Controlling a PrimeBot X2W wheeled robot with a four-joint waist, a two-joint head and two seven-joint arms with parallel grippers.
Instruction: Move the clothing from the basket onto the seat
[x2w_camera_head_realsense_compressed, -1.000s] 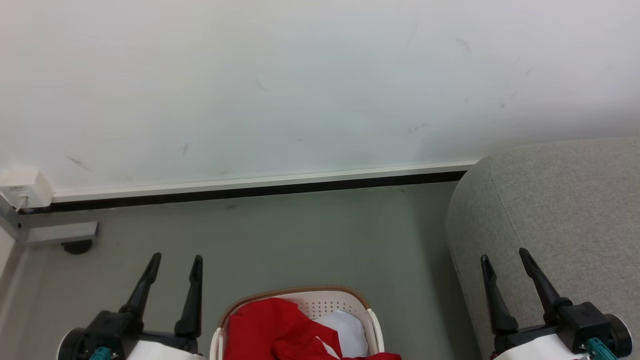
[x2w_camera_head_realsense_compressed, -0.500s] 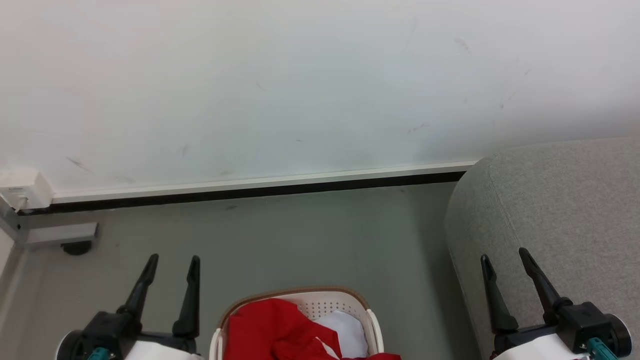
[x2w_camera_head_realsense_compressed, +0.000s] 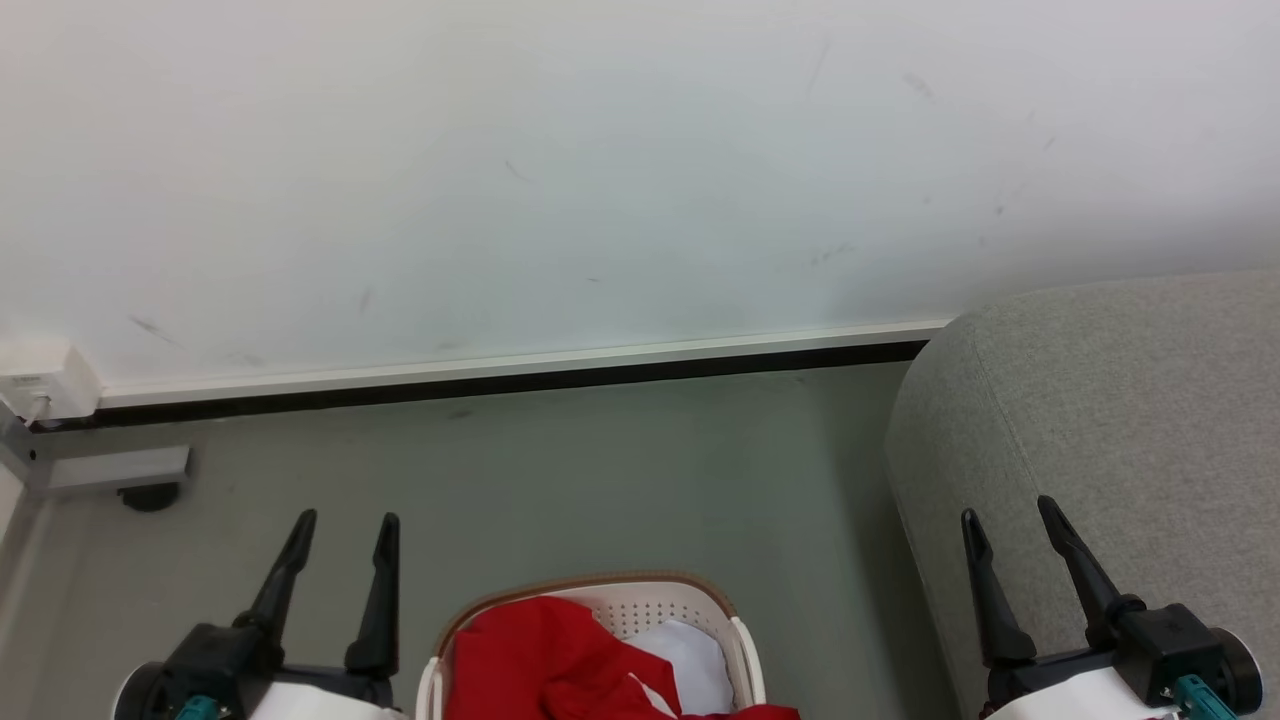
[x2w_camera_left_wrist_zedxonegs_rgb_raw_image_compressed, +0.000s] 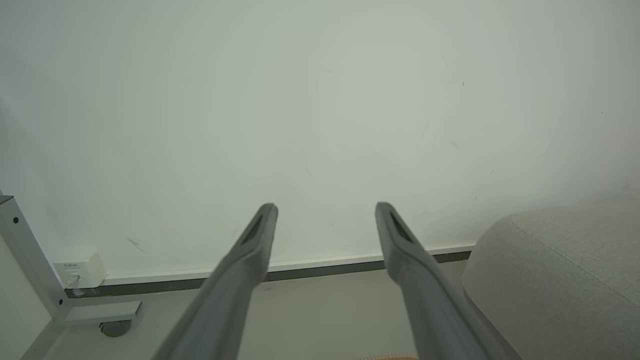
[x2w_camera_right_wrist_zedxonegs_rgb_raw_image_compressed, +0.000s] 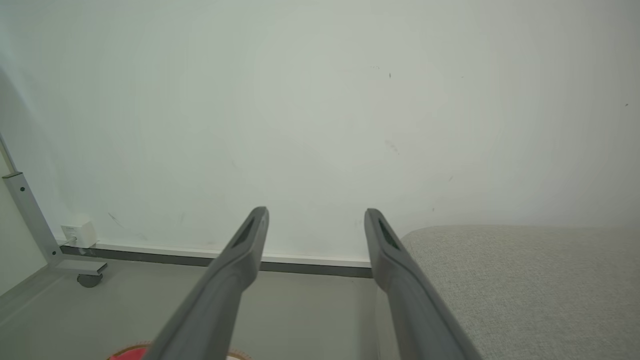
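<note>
Head view shows you one basket (x2w_camera_head_realsense_compressed: 650, 608) holding red clothing (x2w_camera_head_realsense_compressed: 535, 650), with one seat (x2w_camera_head_realsense_compressed: 1110, 400) to its right. Your left gripper (x2w_camera_head_realsense_compressed: 349, 517) and right gripper (x2w_camera_head_realsense_compressed: 1006, 508) flank the basket, both with jaws wide and empty.

The left tool (x2w_camera_head_realsense_compressed: 347, 516) has dipped slightly lower and leftward in the head view.

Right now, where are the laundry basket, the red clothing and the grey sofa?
laundry basket (x2w_camera_head_realsense_compressed: 652, 606): head view, on its perforated inner wall.
red clothing (x2w_camera_head_realsense_compressed: 520, 655): head view, on the red fabric heaped inside the basket.
grey sofa (x2w_camera_head_realsense_compressed: 1120, 400): head view, on its rounded upholstered end.
</note>
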